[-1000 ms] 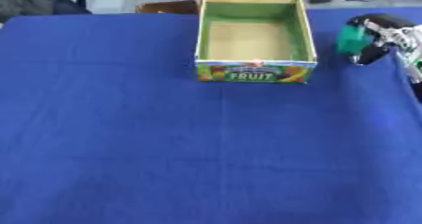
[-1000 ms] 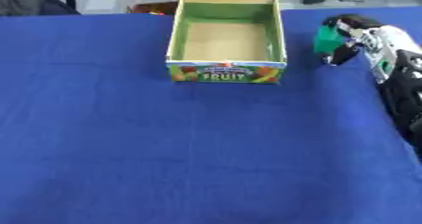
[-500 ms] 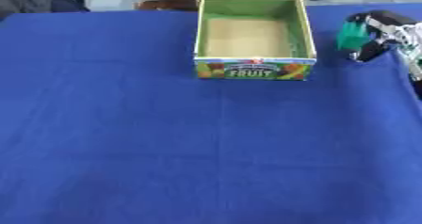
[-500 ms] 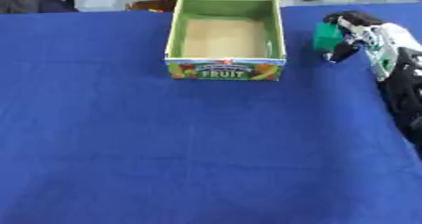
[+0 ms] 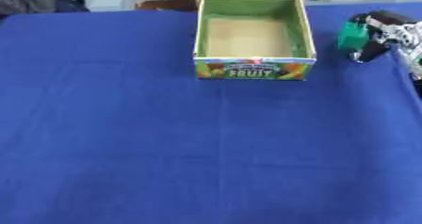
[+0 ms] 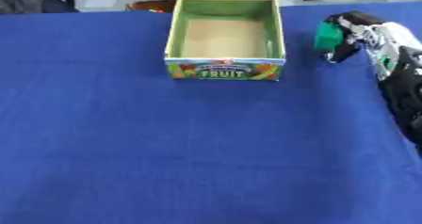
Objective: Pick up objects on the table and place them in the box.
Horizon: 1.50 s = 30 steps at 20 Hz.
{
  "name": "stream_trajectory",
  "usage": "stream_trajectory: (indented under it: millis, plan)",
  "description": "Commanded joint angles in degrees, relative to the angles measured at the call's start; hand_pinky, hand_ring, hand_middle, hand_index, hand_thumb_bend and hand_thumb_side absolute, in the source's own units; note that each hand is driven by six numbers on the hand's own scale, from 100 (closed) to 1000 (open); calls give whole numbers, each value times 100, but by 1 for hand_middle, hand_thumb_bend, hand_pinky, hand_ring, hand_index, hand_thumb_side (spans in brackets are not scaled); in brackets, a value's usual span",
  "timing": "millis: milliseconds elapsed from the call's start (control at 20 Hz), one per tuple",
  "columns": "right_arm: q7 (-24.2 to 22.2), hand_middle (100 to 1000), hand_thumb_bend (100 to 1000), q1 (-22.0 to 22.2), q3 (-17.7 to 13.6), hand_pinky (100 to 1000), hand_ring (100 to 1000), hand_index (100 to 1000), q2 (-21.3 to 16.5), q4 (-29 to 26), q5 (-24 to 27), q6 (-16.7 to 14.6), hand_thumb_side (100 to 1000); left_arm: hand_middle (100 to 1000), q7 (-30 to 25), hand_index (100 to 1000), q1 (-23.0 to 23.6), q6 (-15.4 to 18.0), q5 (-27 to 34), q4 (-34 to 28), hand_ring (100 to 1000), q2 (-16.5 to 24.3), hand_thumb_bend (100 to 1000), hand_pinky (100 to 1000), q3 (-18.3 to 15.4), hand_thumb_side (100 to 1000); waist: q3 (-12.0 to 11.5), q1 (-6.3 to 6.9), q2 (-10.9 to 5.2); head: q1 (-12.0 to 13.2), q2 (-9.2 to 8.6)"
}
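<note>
Right hand (image 6: 356, 29) grips a green object (image 6: 327, 35) beside the box (image 6: 225, 69).

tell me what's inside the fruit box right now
Nothing shows inside the fruit box: bare tan floor, green walls. The near wall hides a strip of floor behind it.

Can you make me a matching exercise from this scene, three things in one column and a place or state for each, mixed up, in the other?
Things:
1. box
2. green object
3. right hand

Places or states:
A. held off the box's right side
B. curled round a thing by the table's right edge
C. open-topped, nothing inside, the word FRUIT on its front

Pairs: 1-C, 2-A, 3-B
</note>
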<state>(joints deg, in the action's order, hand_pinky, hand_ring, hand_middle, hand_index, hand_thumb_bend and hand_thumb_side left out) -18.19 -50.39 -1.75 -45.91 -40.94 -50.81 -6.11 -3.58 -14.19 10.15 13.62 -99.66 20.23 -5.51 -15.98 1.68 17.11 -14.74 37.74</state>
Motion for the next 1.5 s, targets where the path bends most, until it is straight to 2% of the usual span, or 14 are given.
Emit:
stream_trajectory:
  millis: [50, 200, 350, 550, 750, 1000, 1500]
  plan:
    - [21, 567, 100, -34, -12, 308, 450, 692, -181, 13, 29, 7, 100, 711, -20, 823, -40, 10, 23, -100, 753, 107, 554, 694, -37, 702, -9, -4, -106, -9, 22]
    - [143, 439, 100, -28, -14, 196, 338, 542, -184, -2, 65, 34, 100, 711, -19, 824, -42, 13, 25, -99, 753, 109, 554, 694, -42, 702, -6, -19, -118, -2, 19]
    - [339, 300, 100, -21, 4, 100, 235, 403, -181, -43, 63, 57, 145, 711, -21, 823, -43, 12, 25, -97, 753, 111, 554, 694, -41, 702, -4, -35, -127, -1, 15]
    - [536, 182, 100, -22, 37, 100, 110, 277, -157, -85, -8, 66, 175, 712, -23, 824, -51, 12, 28, -97, 753, 109, 554, 694, -40, 702, -13, -52, -135, 0, 14]
    - [675, 108, 100, -28, 46, 100, 100, 200, -136, -118, -18, 68, 155, 712, -21, 824, -54, 12, 28, -98, 753, 111, 555, 694, -44, 702, -20, -73, -144, -6, 17]
    - [671, 100, 100, -41, 66, 100, 100, 159, -146, -221, 22, 74, 134, 712, -17, 823, -67, 11, 23, -95, 753, 122, 556, 694, -49, 700, -5, -141, -176, -7, 26]
    - [529, 100, 100, -138, 161, 100, 100, 155, -147, -804, 255, -44, 117, 712, -6, 822, -57, 7, 6, -74, 752, 179, 562, 695, -63, 696, 76, -313, -364, -28, 67]
